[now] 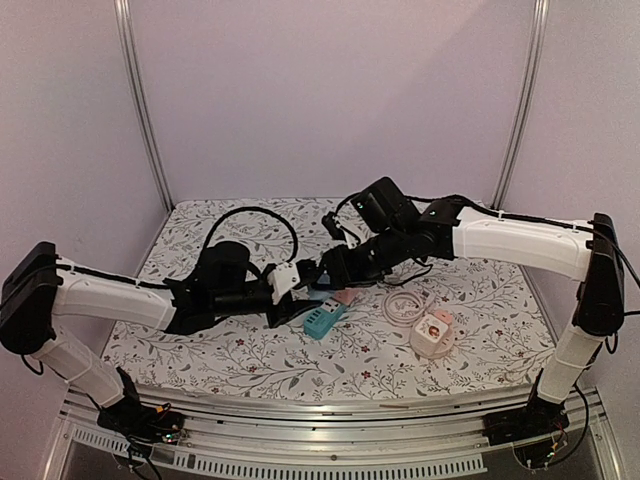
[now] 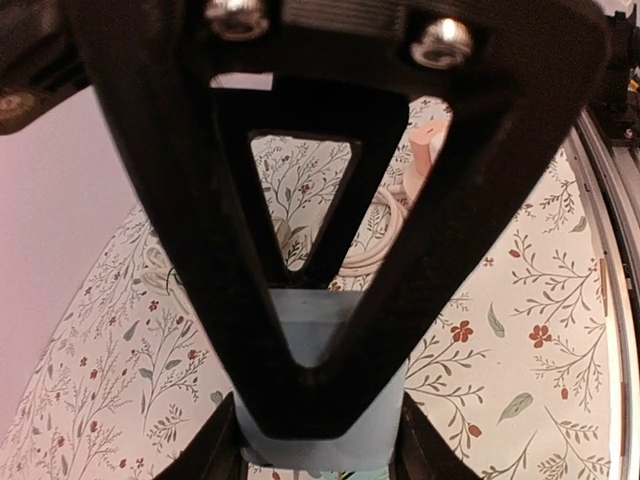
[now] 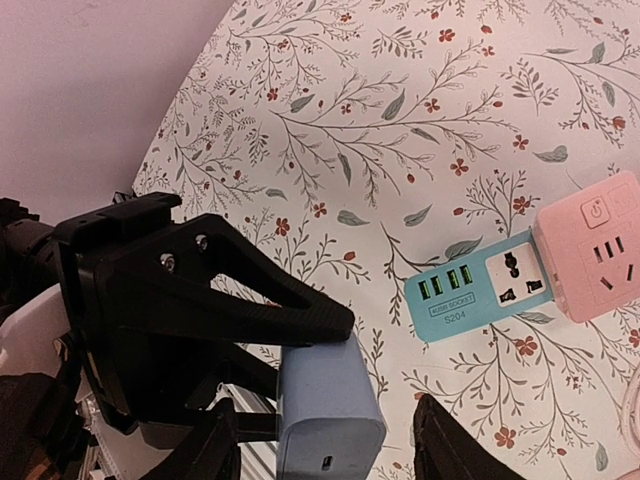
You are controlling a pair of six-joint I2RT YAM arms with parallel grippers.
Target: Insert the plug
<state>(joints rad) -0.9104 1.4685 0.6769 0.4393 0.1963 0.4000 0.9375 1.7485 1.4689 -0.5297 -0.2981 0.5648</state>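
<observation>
We're in a robot lab cell, not a home. Landmark: the table (image 1: 200, 350) under a floral cloth (image 1: 480, 290). Along its near edge runs a slotted aluminium rail (image 1: 300, 425), with the left base (image 1: 135, 415) and right base (image 1: 535, 425) bolted on. Behind and beside the table are plain lilac panels (image 1: 330, 90) in metal uprights (image 1: 140, 110). Loose cabling (image 1: 255, 215) lies on its right part.

The left arm (image 1: 110, 300) extends rightward and the right arm (image 1: 520, 240) extends leftward, both held low, so that the left pincer (image 1: 303, 297), fingers drawn in and clamped, meets the right pincer (image 1: 322, 272), fingers spread apart, tip to tip at centre.
</observation>
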